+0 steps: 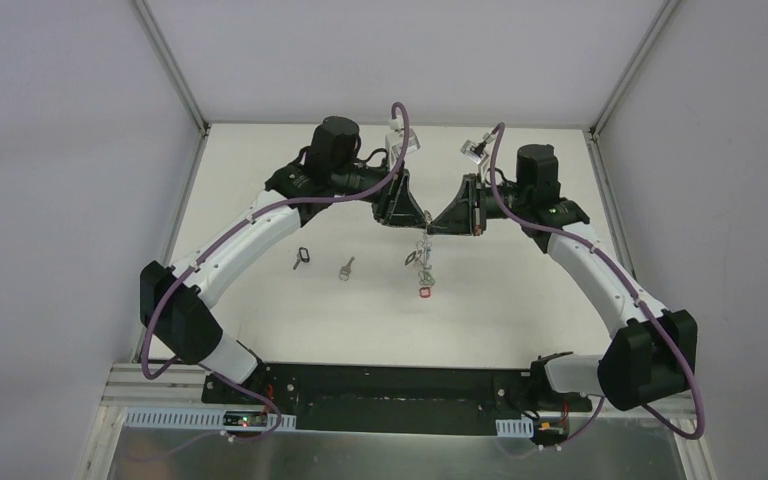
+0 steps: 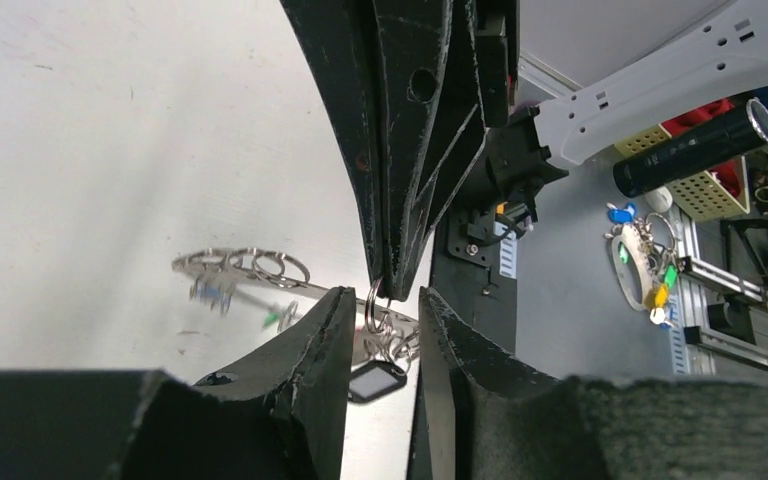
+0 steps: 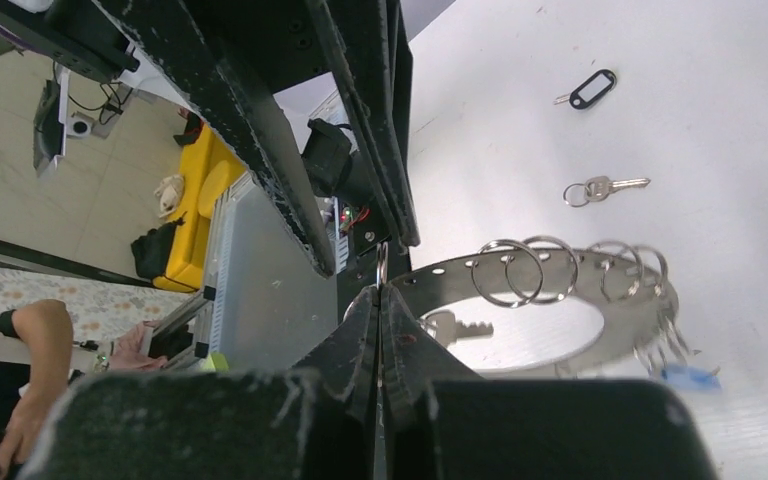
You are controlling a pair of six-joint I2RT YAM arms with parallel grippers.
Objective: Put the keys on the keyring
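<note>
The keyring [image 1: 422, 255] hangs between my two grippers above mid-table, with a red tag [image 1: 425, 292] at its bottom. In the right wrist view it is a flat perforated metal hoop [image 3: 625, 325] strung with small split rings and a key [image 3: 460, 327]. My right gripper [image 3: 381, 290] is shut on a thin split ring [image 3: 382, 262] at the hoop's edge. My left gripper [image 2: 388, 292] is open, its fingers on either side of that ring [image 2: 375, 305] and the right fingertips. Two loose keys lie on the table: one with a black tag [image 1: 302, 258], one plain [image 1: 345, 267].
White enclosure walls with metal corner posts [image 1: 172, 62] surround the table. The black base plate [image 1: 390, 385] runs along the near edge. Both arms arch inward over the table's far half. The loose keys also show in the right wrist view [image 3: 592, 89].
</note>
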